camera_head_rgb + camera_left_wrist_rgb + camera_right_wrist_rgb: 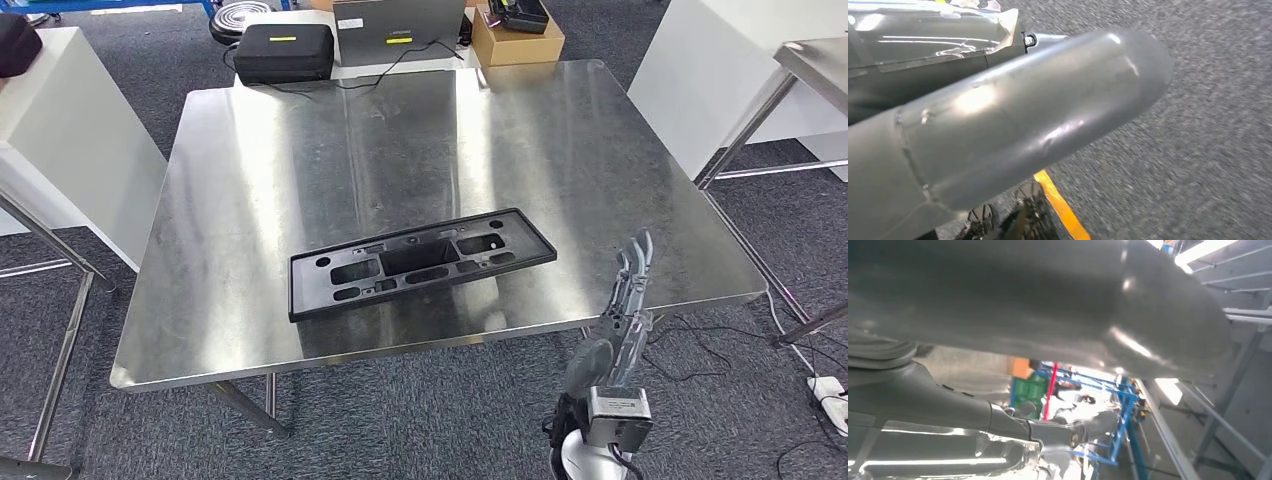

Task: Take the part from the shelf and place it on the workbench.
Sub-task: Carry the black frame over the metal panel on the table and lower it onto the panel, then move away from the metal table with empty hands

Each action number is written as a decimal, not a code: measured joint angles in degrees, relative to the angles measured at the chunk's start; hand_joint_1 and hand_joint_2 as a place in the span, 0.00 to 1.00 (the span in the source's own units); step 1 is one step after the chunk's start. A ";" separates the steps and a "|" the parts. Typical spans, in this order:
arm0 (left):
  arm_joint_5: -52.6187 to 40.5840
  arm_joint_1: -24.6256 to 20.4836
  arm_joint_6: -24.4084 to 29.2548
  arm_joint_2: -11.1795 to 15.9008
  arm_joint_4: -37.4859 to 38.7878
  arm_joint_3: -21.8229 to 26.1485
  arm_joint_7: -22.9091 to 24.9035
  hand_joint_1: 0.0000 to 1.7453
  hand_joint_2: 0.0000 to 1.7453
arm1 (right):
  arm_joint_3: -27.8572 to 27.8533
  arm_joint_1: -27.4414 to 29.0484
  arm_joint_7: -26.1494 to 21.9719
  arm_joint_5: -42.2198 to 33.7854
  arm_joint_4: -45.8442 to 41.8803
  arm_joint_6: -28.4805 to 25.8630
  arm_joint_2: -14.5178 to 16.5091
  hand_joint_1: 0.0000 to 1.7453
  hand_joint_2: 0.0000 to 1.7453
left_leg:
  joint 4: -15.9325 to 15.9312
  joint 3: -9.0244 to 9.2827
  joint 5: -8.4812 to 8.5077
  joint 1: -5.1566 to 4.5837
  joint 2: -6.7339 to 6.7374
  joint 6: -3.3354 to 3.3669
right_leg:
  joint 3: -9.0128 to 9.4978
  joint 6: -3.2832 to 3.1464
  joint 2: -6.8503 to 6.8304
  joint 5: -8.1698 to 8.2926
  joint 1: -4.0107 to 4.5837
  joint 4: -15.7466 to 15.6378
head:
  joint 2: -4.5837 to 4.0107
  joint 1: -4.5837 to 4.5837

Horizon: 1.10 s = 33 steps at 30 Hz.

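A long, flat black plastic part (421, 264) with rectangular cut-outs lies slightly askew on the shiny steel worktop (300, 160), near its front edge and touching no robot hand. The right robot hand (626, 300) hovers just off the worktop's front right edge, well apart from the part, fingers stretched out and holding nothing. The left robot hand (1013, 120) appears as a grey cover above grey carpet; I cannot tell its finger state.
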 joint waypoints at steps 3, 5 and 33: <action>-0.05 -0.01 0.18 -0.14 0.01 0.01 0.22 0.00 0.00 | 0.27 -0.01 0.02 -0.38 0.25 -0.01 -0.51 0.00 0.00 | 0.01 -0.14 0.07 -0.01 0.04 -0.02 | -0.72 -0.01 0.00 -0.96 -0.03 2.15 | 0.00 0.00; -0.16 -0.01 0.26 -0.19 0.01 0.00 0.38 0.00 0.00 | 0.60 -0.02 0.02 -0.69 0.51 -0.24 -0.98 0.00 0.00 | 0.02 -0.30 0.19 -0.01 0.08 -0.07 | -0.84 0.19 -0.01 -1.27 -0.08 3.10 | 0.00 0.02; -4.03 -0.13 -0.80 -0.37 0.16 -1.16 6.03 0.00 0.00 | 10.65 -2.69 3.52 4.75 12.60 4.37 -7.33 0.00 0.00 | -0.21 -0.27 0.56 -0.88 -0.55 0.38 | 1.79 0.69 0.14 -1.02 0.27 3.88 | 0.00 -0.03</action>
